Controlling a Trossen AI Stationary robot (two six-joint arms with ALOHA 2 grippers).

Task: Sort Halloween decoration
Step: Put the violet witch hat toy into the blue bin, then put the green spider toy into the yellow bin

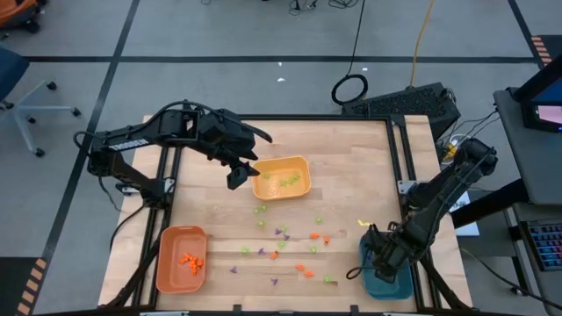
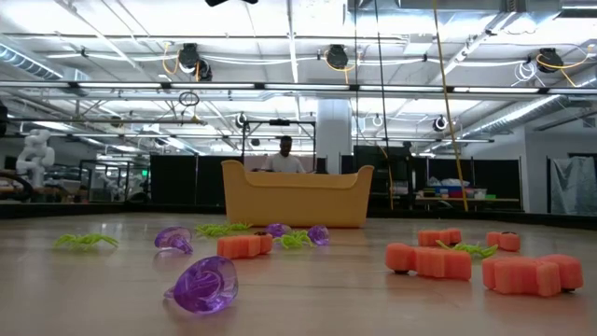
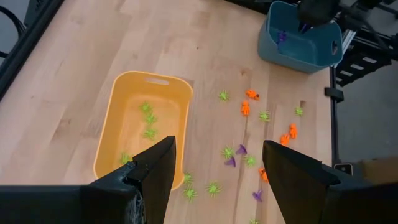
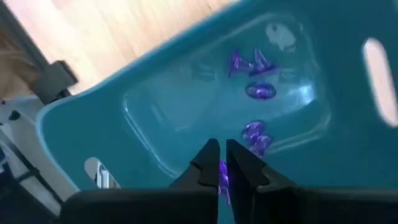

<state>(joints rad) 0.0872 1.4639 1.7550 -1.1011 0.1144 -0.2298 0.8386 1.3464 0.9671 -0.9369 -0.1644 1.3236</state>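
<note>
- Halloween decoration pieces [image 1: 290, 250] are mostly loose across the middle of the table [image 1: 211, 197], orange, light green and purple mixed together, so the sorting looks maybe halfway done to me.
- Far left, near the front edge, the orange tray [image 1: 180, 259] already has a little heap of orange pieces [image 1: 190, 260] in it. Colour goes with tray, pretty clearly.
- Moving right, the left hand [image 1: 241, 174] hangs just off the yellow tray's left end with its fingers [image 3: 152, 177] spread and nothing between them. My guess is it's parked there because green is its job and the next green piece is close by.
- The yellow tray [image 1: 301, 163] sits toward the back of the table and holds a few light green spiders [image 3: 148, 118]. More green ones lie just in front of it, waiting.
- Over at the right front corner is the teal tray [image 1: 386, 283], with purple pieces [image 4: 255, 90] on its floor.
- The right hand [image 4: 222, 163] is down inside that tray, fingers pinched together with a bit of purple [image 4: 222, 174] showing between the tips, so I'd say it's clamped on a purple piece, low enough that it can't bounce out when let go.
</note>
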